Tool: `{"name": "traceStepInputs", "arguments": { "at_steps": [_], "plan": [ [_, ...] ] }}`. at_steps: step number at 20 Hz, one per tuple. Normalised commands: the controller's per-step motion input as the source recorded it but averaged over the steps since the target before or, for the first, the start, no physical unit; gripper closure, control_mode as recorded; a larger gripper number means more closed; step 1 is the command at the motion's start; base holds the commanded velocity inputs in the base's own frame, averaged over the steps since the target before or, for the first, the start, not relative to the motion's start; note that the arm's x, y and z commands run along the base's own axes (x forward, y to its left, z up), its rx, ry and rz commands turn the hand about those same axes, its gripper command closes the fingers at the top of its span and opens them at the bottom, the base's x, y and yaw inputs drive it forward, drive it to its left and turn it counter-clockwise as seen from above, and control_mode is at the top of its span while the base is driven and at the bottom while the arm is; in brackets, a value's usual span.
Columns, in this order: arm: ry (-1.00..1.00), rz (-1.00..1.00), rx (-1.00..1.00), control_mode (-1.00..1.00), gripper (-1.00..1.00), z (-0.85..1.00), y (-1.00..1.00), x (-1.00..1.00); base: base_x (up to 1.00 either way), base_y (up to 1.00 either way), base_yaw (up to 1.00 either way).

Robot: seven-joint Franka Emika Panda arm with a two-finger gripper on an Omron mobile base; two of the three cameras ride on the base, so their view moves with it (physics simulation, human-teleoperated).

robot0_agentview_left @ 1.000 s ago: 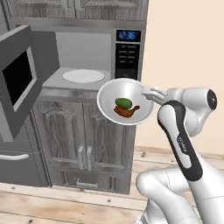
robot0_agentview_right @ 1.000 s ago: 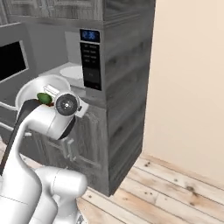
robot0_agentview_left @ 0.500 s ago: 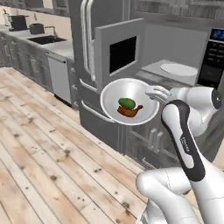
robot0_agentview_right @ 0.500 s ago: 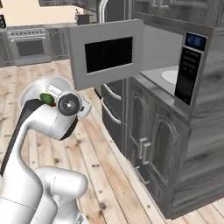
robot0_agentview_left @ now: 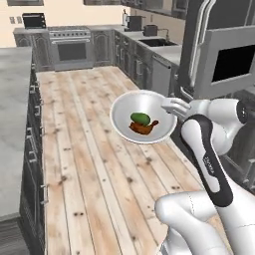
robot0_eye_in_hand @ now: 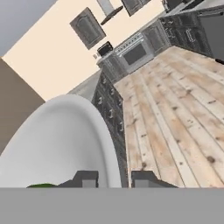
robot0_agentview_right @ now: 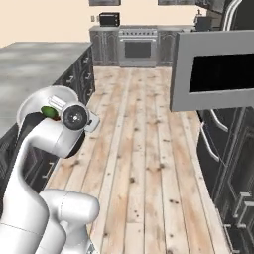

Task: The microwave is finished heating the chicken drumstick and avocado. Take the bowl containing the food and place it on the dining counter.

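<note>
Bowl aloft over floorboards — dining counter beside.

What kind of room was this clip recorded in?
A rendered home kitchen: a stainless range against the far wall, a sink counter, wood plank floor, and a long stone-topped dining counter.

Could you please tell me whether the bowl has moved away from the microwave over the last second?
Yes. The bowl, once before the microwave's cavity, is now carried over the wooden floor.
</note>
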Motion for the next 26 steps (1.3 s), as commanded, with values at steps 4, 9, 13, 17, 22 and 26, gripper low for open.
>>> {"name": "traceStepInputs", "arguments": {
  "at_steps": [4,9,13,17,22,26],
  "plan": [
    [0.0,0.0,0.0,1.0,1.0,0.0,0.0,0.0,0.69,1.0,0.36],
    [0.0,0.0,0.0,1.0,1.0,0.0,0.0,0.0,0.8,0.49,0.51],
    [0.0,0.0,0.0,1.0,1.0,0.0,0.0,0.0,0.39,0.03,0.6],
    [0.0,0.0,0.0,1.0,1.0,0.0,0.0,0.0,0.53,-0.14,0.68],
    [0.0,0.0,0.0,1.0,1.0,0.0,0.0,0.0,0.06,-0.01,0.74],
    [0.0,0.0,0.0,1.0,1.0,0.0,0.0,0.0,-0.76,0.01,0.82]
  ]
}}
